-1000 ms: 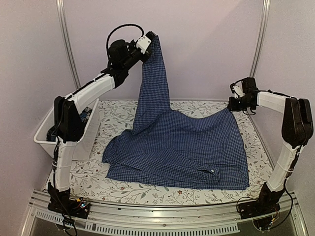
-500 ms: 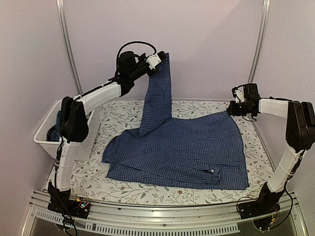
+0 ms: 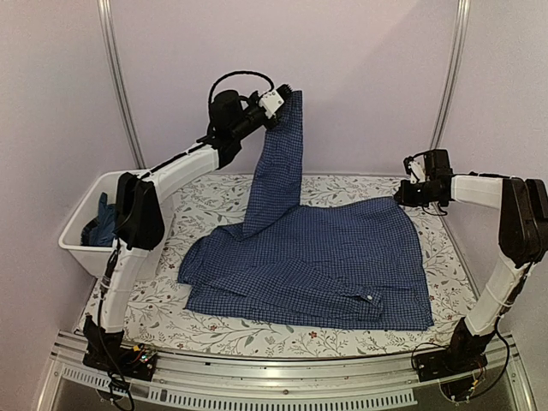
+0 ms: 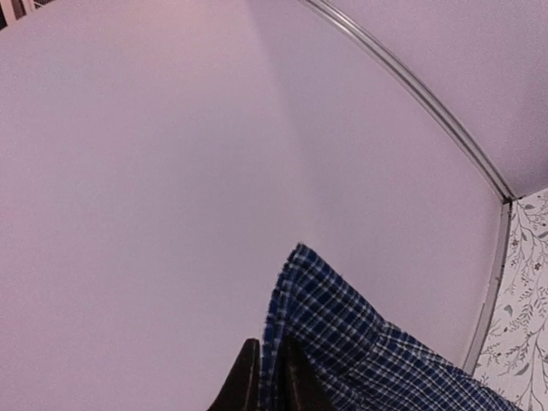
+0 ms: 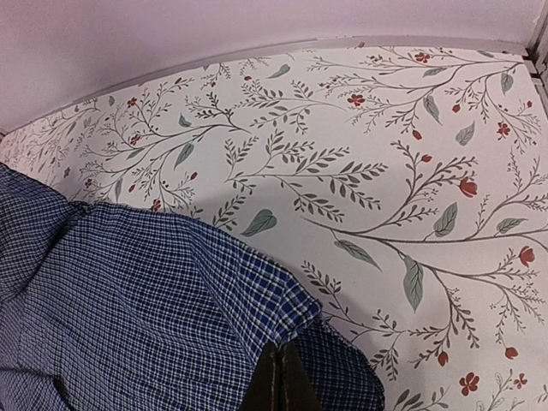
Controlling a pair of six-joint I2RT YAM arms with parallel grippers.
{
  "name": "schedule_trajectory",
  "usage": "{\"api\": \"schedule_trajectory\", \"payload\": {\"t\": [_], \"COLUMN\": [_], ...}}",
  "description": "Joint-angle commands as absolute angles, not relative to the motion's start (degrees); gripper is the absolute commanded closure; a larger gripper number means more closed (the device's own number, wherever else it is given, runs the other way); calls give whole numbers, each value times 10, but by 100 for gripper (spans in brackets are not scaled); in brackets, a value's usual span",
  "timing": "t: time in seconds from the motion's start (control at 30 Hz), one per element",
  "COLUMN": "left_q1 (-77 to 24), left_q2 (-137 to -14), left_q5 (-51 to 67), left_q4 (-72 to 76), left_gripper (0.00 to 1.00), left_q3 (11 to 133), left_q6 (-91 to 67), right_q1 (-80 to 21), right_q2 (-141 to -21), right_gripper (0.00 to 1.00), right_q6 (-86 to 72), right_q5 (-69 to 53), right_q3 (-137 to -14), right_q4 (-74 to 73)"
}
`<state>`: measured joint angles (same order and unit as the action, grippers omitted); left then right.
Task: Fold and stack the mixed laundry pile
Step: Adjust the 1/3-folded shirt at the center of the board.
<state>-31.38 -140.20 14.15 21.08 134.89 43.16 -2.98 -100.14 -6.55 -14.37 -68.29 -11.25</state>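
— Which way is the shirt pointing?

— The blue-and-white checked shirt point(image 3: 317, 265) is lying spread on the floral tablecloth point(image 3: 205, 201). Its long axis is running left to right across the table, and a sleeve with a buttoned cuff is lying along the near edge. One sleeve point(image 3: 278, 171) is rising almost straight up from the rear left of the body, leaning a little to the right towards its top.

— And how is it looking?

— It is showing a fine dark-blue-and-white check. The body is lying mostly flat, with folds bunching at the left end and the far right corner drawing up into a point. The raised sleeve is hanging as a long narrow band, creased down its length.

— Anything beside it?

— A white plastic tub point(image 3: 81, 227) is sitting at the table's left edge, apart from the shirt. A dark blue garment point(image 3: 103, 224) is lying crumpled inside it.

— Where are your pincers in all this?

— My left gripper point(image 3: 287, 92) is hanging high over the back of the table, pinching the top end of the sleeve. In my left wrist view the black fingers point(image 4: 248, 381) are sitting on either side of the checked edge, with cloth between them. My right gripper point(image 3: 402, 195) is sitting low at the shirt's far right corner, just over the tablecloth. Its jaws are pressing together on the hem there.
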Motion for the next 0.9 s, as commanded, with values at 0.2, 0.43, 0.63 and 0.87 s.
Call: {"api": "schedule_trajectory", "payload": {"t": [0.2,0.43,0.63,0.87], "left_q1": [-226,-177,-179,-189], "left_q2": [-1509,-1362,-1174,-1128], "left_q5": [-89,-32,120,197], "left_q4": [201,-82,-151,-123], "left_gripper": [61,52,51,49], "left_q3": [1473,1352,1026,861], "left_q6": [109,-99,-233,-289], "right_q1": [-28,-28,-27,-28], "right_q2": [-974,-975,-977,-981], "right_gripper": [100,100,100,100], "right_q6": [-69,-68,-69,-64], "right_q5": [-180,-178,-188,-188], "right_q3": [-667,-665,-665,-663], "right_q4": [-140,-146,-143,-142]}}
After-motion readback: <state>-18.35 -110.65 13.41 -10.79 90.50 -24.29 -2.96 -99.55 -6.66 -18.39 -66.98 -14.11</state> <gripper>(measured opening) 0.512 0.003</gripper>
